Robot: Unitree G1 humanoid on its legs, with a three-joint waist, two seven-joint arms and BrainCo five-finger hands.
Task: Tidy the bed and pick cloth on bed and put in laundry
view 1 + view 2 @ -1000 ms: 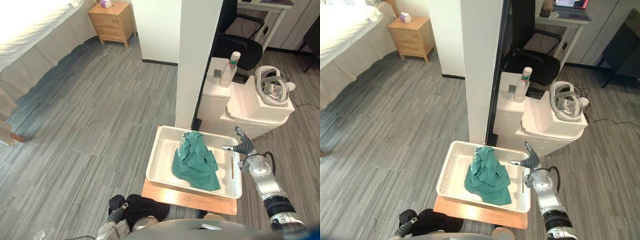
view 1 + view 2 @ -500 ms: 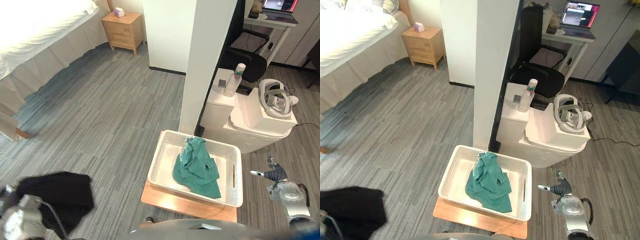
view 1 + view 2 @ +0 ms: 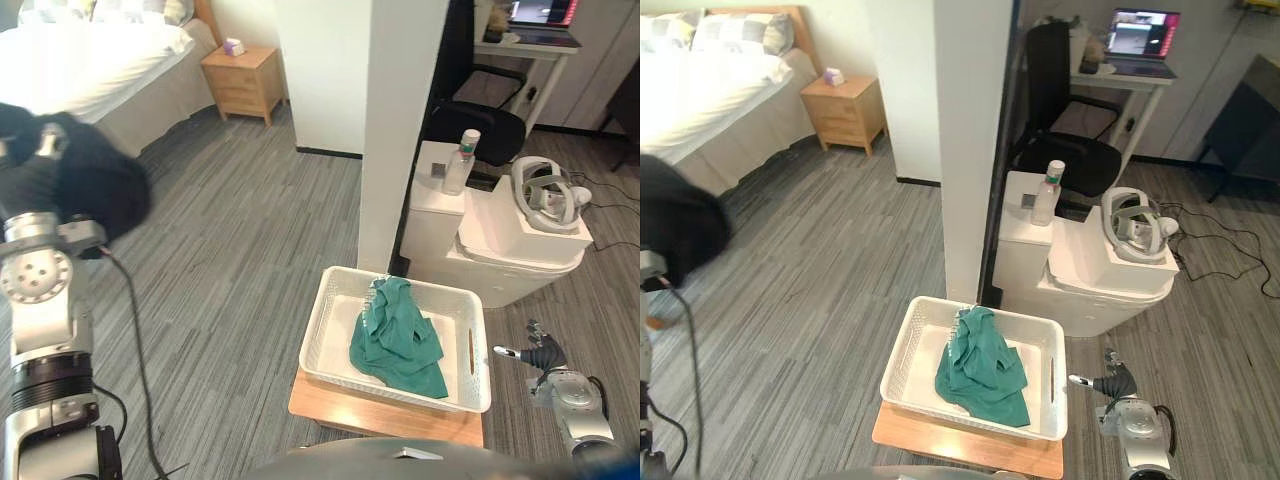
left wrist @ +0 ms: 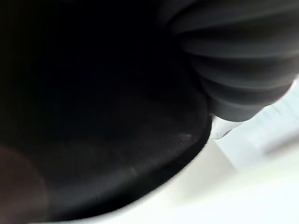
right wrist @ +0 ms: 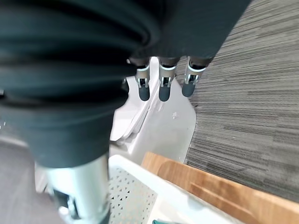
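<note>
A black cloth (image 3: 85, 180) hangs bunched high at the left, wrapped over my left hand (image 4: 238, 60), whose fingers are buried in it. The white bed (image 3: 90, 50) lies beyond it at the far left. A green cloth (image 3: 398, 340) is heaped in the white laundry basket (image 3: 322, 340), which rests on a low wooden stand (image 3: 380, 425). My right hand (image 3: 541, 355) hovers low over the floor just right of the basket, fingers (image 5: 161, 86) straight and holding nothing.
A white pillar (image 3: 400, 130) rises right behind the basket. Beside it stands a white cabinet (image 3: 500, 245) with a bottle (image 3: 458, 163) and a headset (image 3: 545, 195). A wooden nightstand (image 3: 243, 80), a black chair (image 3: 480, 125) and a desk with a laptop (image 3: 1140, 40) line the back.
My left arm has swung up from low at the left, lifting the black cloth high toward the bed side. The camera has shifted. The right hand has moved out from over the basket's right rim to beside the basket.
</note>
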